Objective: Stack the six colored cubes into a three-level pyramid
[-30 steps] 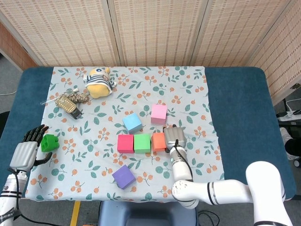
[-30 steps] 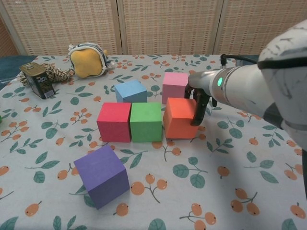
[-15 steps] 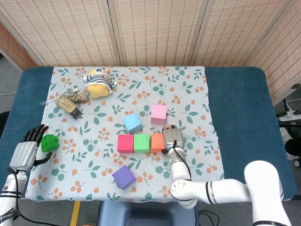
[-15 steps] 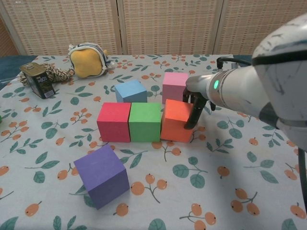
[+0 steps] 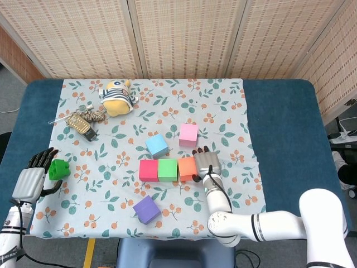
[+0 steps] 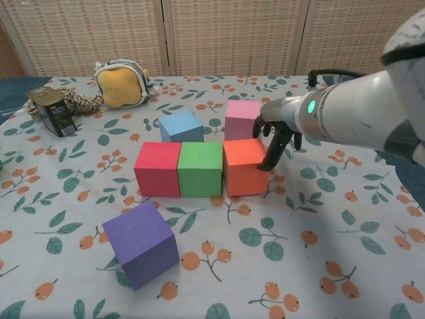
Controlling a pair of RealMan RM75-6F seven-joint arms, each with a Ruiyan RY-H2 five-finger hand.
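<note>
Three cubes stand in a row touching each other: red [image 6: 157, 169], green [image 6: 200, 169] and orange [image 6: 244, 166]. Just behind the row are a blue cube [image 6: 181, 126] and a pink cube [image 6: 243, 119]. A purple cube [image 6: 141, 244] lies alone near the front edge. My right hand [image 6: 275, 136] hangs at the orange cube's right side, fingers pointing down and touching its right face, holding nothing. In the head view the same hand [image 5: 206, 163] sits right of the orange cube [image 5: 186, 168]. My left hand [image 5: 33, 177] rests open at the table's left edge.
A small green toy block [image 5: 58, 168] lies beside my left hand. A yellow plush toy [image 5: 117, 96] and a tin can with rope [image 5: 83, 125] sit at the back left. The floral cloth [image 5: 234, 111] ends on blue table margins on both sides.
The orange cube has slid left and now sits flush against the green cube. My right hand followed it, then eased slightly back to the right. The left hand has not moved.
</note>
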